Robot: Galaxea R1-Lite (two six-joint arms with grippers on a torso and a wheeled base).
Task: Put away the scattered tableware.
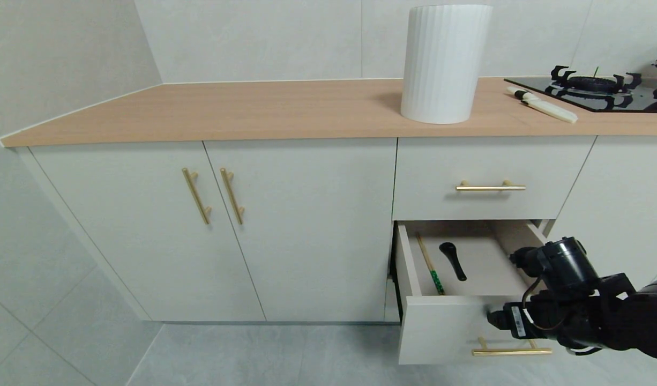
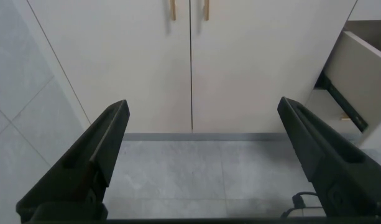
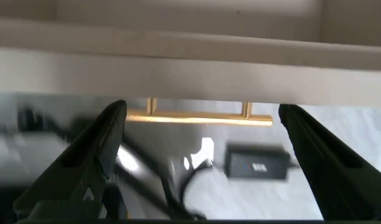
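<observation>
Right tool [image 3: 201, 109] is spread wide with nothing in it, moving at the near face of the open drawer [image 1: 441, 327], just above the handle [image 1: 512, 351]. Can't tell if it's touching. Left tool [image 2: 202, 115] is released and empty too, down low facing the double doors [image 2: 252, 62], well left of the drawer. Progress-wise I'd say mostly there: chopsticks [image 1: 429, 264] and a black spoon [image 1: 453, 261] lie in the drawer, side by side but apart. What looks left is the pale knife [image 1: 543, 104] out on the worktop [image 1: 253, 110], far right just beside the hob [image 1: 602, 94], then shutting the drawer. Room: the drawer juts out toward the near side under a shut one, so the way in is from above its near half. There's open floor to its left, and a big white canister [image 1: 445, 64] stands left of the knife.
</observation>
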